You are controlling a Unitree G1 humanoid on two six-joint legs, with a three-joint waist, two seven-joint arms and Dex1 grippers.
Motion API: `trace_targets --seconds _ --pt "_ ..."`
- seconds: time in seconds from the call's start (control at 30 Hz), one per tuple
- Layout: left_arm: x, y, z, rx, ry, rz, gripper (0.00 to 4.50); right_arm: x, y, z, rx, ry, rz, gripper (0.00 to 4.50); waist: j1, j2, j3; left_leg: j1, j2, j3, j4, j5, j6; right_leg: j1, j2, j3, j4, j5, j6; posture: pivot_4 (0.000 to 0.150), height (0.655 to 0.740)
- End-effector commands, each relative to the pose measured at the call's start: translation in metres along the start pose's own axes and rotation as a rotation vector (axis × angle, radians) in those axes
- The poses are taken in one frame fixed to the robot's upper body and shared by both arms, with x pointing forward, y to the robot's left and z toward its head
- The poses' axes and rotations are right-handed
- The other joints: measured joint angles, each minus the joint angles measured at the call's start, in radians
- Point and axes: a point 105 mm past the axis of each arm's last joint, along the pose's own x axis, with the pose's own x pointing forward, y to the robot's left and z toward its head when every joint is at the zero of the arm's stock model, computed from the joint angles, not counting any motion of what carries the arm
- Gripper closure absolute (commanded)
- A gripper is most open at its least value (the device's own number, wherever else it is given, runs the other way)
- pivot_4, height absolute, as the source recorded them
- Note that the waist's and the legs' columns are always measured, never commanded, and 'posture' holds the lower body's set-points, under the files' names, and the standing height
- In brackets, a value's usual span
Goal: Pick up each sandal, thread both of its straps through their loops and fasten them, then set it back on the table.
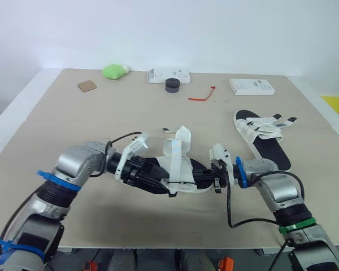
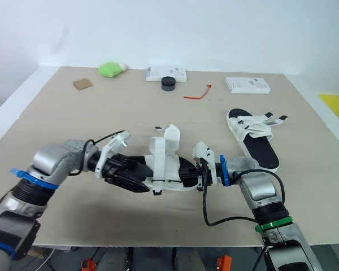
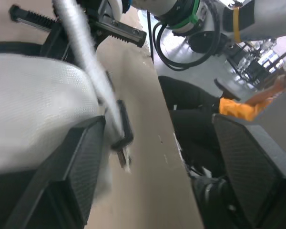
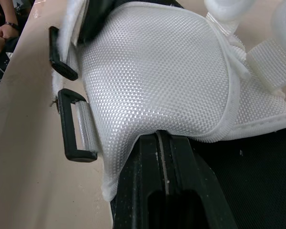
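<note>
Right at the front edge of the table [image 1: 73, 124], both arms were bent inward and pointing at each other, with one sandal [image 1: 178, 169] resting between them on the board. It had a black sole and a white upper of coarse woven mesh, hemmed along a curved edge. Two white straps [image 1: 183, 138] stood loose and upright, unthreaded. Two flat black rectangular loops [image 4: 76, 126] hung off the side of the upper on short webbing tabs.

The right gripper [image 4: 159, 148] had its fingers pressed together, pinching the sandal at the hem of the mesh. The left gripper [image 3: 157, 126] came in from the opposite end, fingers spread wide, one ridged pad lying against the mesh and bare table showing in the gap.

Over to the right, the other sandal [image 1: 265, 141] lay flat on its sole, straps splayed loose across it.

Along the far side sat a green lump [image 1: 114, 71], a brown card [image 1: 87, 86], a black puck [image 1: 172, 84], a red tie [image 1: 202, 96] and two white boxes [image 1: 251, 86]. Their print was too small to read.
</note>
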Motion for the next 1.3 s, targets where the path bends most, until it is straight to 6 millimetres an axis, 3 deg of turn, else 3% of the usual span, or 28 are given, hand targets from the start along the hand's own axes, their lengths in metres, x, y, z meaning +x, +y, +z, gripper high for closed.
trace_targets --seconds 0.03,0.13,0.27,0.4,0.5,0.8,1.3 --pt "-0.023 -0.030 0.016 0.054 -0.007 -0.074 0.75 -0.003 -0.001 -0.027 0.093 0.080 -0.031 4.50 0.000 0.000 0.000 -0.001 0.000 0.000 -0.001 0.000 0.000 0.000 0.000 0.000 0.000 0.000 0.000 0.150 0.7400" --pt "-0.033 -0.043 0.020 0.059 -0.031 -0.095 0.75 -0.004 -0.001 -0.027 0.093 0.080 -0.031 4.50 0.000 0.000 0.000 -0.002 0.000 0.000 -0.001 0.000 0.000 -0.001 0.000 0.001 0.000 0.000 0.000 0.150 0.7400" --pt "-0.026 -0.052 -0.002 0.085 0.024 -0.102 0.75 -0.003 -0.001 -0.027 0.093 0.079 -0.029 4.50 0.000 0.000 0.000 -0.001 0.000 0.001 -0.001 0.000 0.000 -0.002 0.000 0.001 0.000 0.000 -0.001 0.150 0.7400" --pt "-0.004 -0.039 -0.039 0.103 0.095 -0.020 0.75 -0.002 -0.001 -0.025 0.091 0.075 -0.024 4.50 0.001 0.000 0.000 -0.001 0.001 0.002 -0.001 0.000 0.000 -0.002 0.000 0.002 0.000 0.000 -0.001 0.150 0.7400" --pt "0.006 -0.024 -0.049 0.108 0.088 0.061 0.75 -0.002 -0.001 -0.025 0.091 0.074 -0.023 4.50 0.007 0.000 0.000 -0.001 0.001 0.002 -0.001 0.000 0.000 -0.003 0.000 0.003 0.000 0.000 -0.002 0.150 0.7400" --pt "0.015 0.000 -0.045 0.109 0.034 0.169 0.75 -0.006 0.001 -0.026 0.097 0.078 -0.033 4.50 0.008 0.000 0.000 -0.001 0.001 0.003 -0.001 -0.001 0.000 -0.002 0.001 0.003 0.000 0.000 -0.002 0.150 0.7400" --pt "0.029 -0.009 -0.020 -0.076 -0.065 0.083 0.75 -0.006 -0.001 -0.025 0.095 0.073 -0.043 4.50 0.008 0.000 0.000 -0.001 0.001 0.003 0.000 -0.001 0.000 -0.002 0.002 0.004 0.000 0.000 -0.001 0.150 0.7400"
